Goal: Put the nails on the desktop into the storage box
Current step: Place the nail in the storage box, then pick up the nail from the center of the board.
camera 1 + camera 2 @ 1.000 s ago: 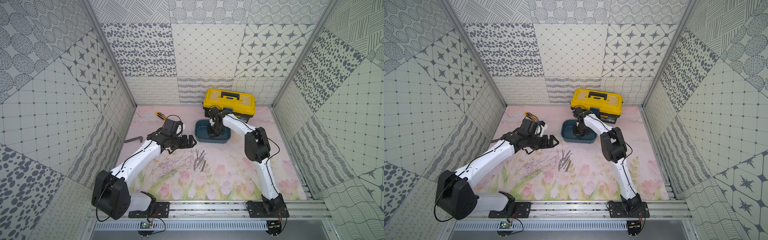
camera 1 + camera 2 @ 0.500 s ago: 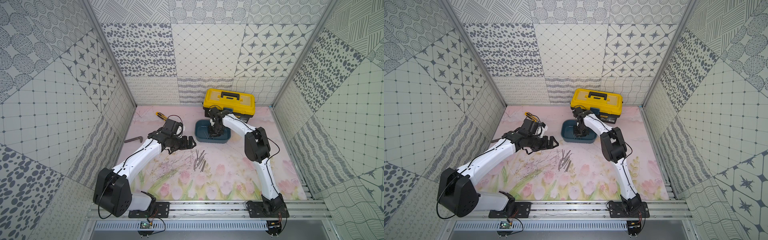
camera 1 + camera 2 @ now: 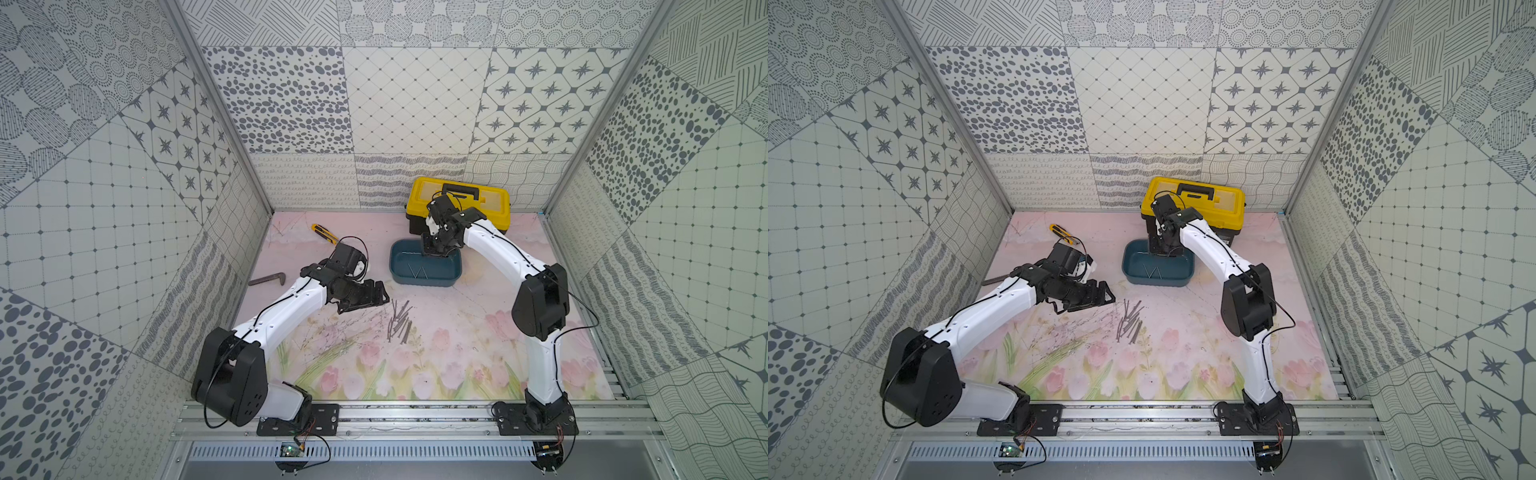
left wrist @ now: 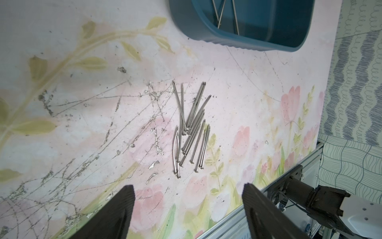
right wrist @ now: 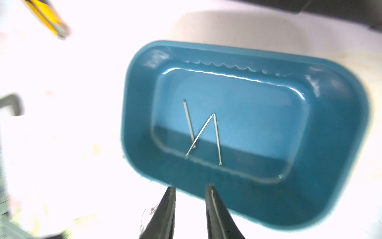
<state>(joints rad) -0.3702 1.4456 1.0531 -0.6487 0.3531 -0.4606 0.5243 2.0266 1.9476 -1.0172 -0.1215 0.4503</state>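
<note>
Thin metal nails (image 4: 191, 132); smooth, rounded teal plastic storage box (image 5: 341, 115).

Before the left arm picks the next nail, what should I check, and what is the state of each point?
1. Left gripper open and empty: ok.
2. Thin grey metal nails in view on the pink flowered desktop: ok.
3. Nails lying apart: not ok, they overlap.
4. Teal plastic storage box upright, three nails inside: ok.
5. Right gripper empty, away from the pile: ok.
</note>
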